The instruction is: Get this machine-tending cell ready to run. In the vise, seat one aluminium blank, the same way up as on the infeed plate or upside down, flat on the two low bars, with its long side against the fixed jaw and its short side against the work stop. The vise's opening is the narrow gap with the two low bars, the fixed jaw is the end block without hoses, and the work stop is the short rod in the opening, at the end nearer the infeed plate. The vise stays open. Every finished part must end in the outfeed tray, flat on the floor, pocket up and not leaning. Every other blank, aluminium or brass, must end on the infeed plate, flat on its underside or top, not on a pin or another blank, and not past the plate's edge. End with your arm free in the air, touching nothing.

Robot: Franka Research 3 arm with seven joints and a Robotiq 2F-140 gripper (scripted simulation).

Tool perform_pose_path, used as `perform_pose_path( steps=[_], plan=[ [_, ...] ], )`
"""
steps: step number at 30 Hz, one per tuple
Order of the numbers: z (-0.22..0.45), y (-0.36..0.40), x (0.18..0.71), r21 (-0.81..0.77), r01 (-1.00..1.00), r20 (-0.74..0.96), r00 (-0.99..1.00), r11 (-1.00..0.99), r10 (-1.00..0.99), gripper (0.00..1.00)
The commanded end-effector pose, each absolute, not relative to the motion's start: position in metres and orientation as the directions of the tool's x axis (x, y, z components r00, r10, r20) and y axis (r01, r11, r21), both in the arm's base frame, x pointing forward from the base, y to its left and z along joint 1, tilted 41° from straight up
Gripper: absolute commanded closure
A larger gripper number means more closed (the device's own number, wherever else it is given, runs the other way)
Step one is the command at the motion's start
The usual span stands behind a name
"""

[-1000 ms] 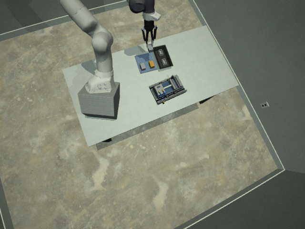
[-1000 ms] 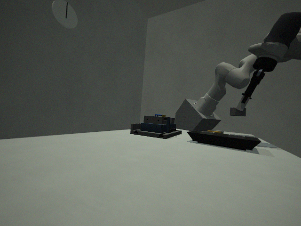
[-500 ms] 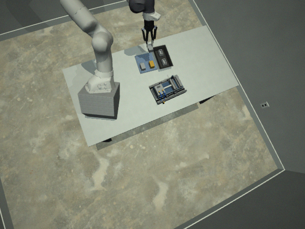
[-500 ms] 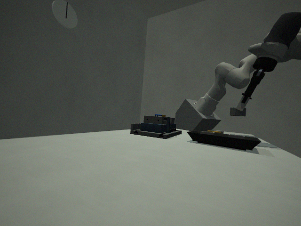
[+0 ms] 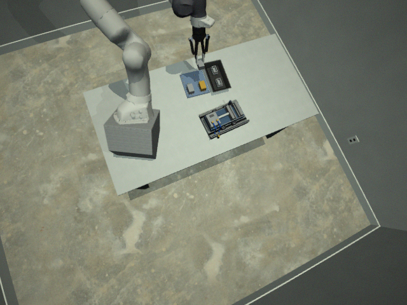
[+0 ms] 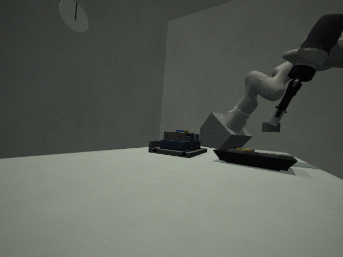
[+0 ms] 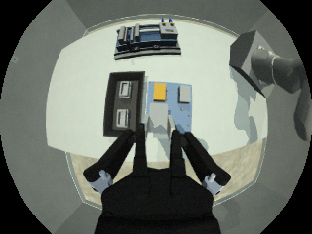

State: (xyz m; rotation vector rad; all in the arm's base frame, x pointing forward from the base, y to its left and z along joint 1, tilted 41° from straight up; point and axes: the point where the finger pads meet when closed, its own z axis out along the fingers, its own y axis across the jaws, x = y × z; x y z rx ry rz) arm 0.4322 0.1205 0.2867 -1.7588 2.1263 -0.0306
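high above the infeed plate (image 5: pixel 194 93), the gripper (image 5: pixel 199 59) pinches a grey aluminium blank (image 6: pixel 270 127), clear of the plate; two finished parts lie in the outfeed tray (image 5: pixel 226 72).

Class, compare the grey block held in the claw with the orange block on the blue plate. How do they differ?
The grey block hangs in the air, gripped by the claw; the orange block lies flat on the blue plate. One is dull grey, the other orange. Both are small rectangular blocks.
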Motion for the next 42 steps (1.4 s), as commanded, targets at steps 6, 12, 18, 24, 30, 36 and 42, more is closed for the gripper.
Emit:
perform_pose_path(
  steps=[6,12,18,24,30,36,42],
  plan=[
    [0.286,0.122,0.434,-0.254,-0.941,-0.275,-0.150,0.222,-0.950,1.00],
    [0.283,0.124,0.435,-0.253,-0.941,-0.276,-0.152,0.224,-0.949,1.00],
    [0.278,0.128,0.437,-0.253,-0.941,-0.276,-0.152,0.224,-0.949,1.00],
    [0.270,0.133,0.441,-0.253,-0.941,-0.276,-0.152,0.224,-0.949,1.00],
    [0.264,0.138,0.443,-0.253,-0.941,-0.276,-0.152,0.224,-0.949,1.00],
    [0.254,0.145,0.448,-0.253,-0.941,-0.276,-0.152,0.224,-0.949,1.00],
    [0.244,0.152,0.452,-0.253,-0.941,-0.276,-0.152,0.224,-0.949,1.00]
  ],
)
